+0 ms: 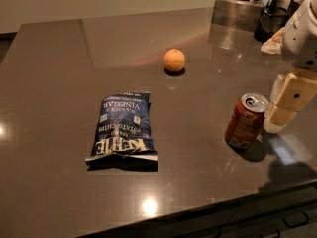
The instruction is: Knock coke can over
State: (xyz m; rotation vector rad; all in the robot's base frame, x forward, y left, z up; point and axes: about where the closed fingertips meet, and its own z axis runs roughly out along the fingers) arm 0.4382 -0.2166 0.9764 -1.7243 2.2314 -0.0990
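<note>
A smooth, dark, glossy counter (49,83) is seen, with lamp glints mirrored on its polished face. The coke can (245,124) is found standing on its base: a small red-brown metal cylinder, capped by a silver top with a pull tab, a pale patch near its foot. The claw (278,114), blocky, cream-coloured and matte, is held low at the right edge. The can is placed just beside the claw, on its left as viewed; contact cannot be confirmed. The claw is released, not clenched. Farther left of the claw, a crinkled blue chip bag (124,128) is laid flat. Beyond it, well apart from the claw, a round orange (174,60) is set.
</note>
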